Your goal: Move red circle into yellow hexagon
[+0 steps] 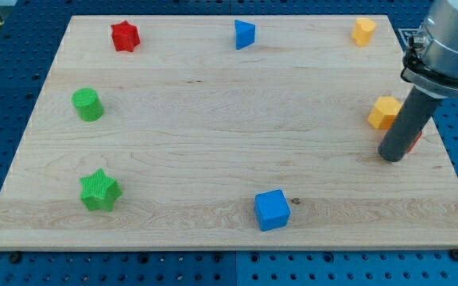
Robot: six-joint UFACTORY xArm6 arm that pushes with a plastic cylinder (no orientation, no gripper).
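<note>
My tip (391, 156) rests on the board near the view's right edge. A small sliver of a red block (415, 144) shows just right of the rod; the rod hides most of it, so I cannot make out its shape. A yellow block (382, 113), roughly hexagonal, sits just up and left of the tip, next to the rod. A second yellow block (363, 31) sits at the view's top right, its shape unclear.
A red star (124, 36) is at the top left and a blue triangle (245, 34) at the top middle. A green cylinder (87, 104) and a green star (99, 191) are at the left. A blue cube (272, 210) is at the bottom middle.
</note>
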